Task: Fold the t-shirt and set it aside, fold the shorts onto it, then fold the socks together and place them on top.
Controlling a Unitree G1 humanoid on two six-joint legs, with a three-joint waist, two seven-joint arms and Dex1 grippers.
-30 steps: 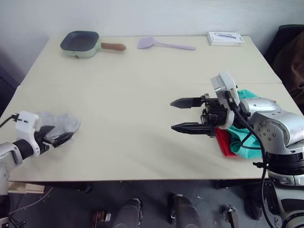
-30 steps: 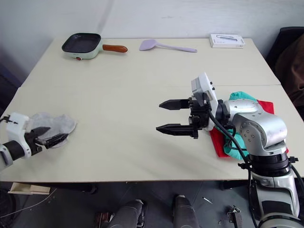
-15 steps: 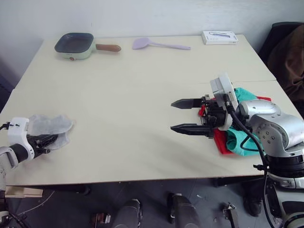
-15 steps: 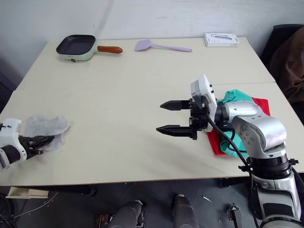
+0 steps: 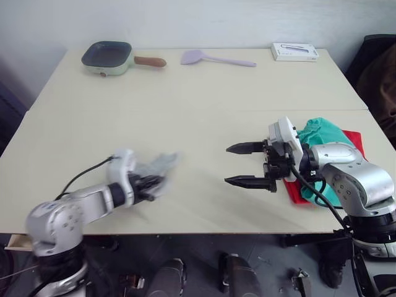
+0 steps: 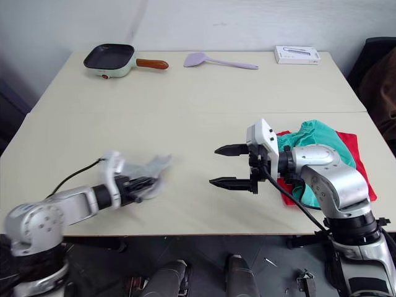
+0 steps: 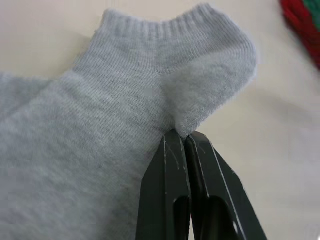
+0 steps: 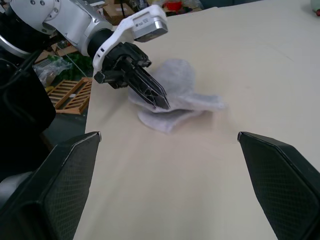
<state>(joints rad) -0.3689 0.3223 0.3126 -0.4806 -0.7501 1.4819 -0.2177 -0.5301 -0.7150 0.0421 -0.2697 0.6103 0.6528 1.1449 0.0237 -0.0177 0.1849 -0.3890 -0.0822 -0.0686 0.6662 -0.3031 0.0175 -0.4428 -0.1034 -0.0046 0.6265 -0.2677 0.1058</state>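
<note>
Grey ribbed-knit socks (image 7: 100, 125) pinched in left gripper (image 7: 182, 137) — right gripper (image 5: 241, 164) spread wide, empty.

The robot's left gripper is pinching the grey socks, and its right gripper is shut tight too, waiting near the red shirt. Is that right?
Not quite. The left gripper is indeed shut on the socks, but the right gripper is open: the left eye view shows its two black fingers spread well apart, holding nothing. It does sit near the t-shirt, beside the shorts.
</note>
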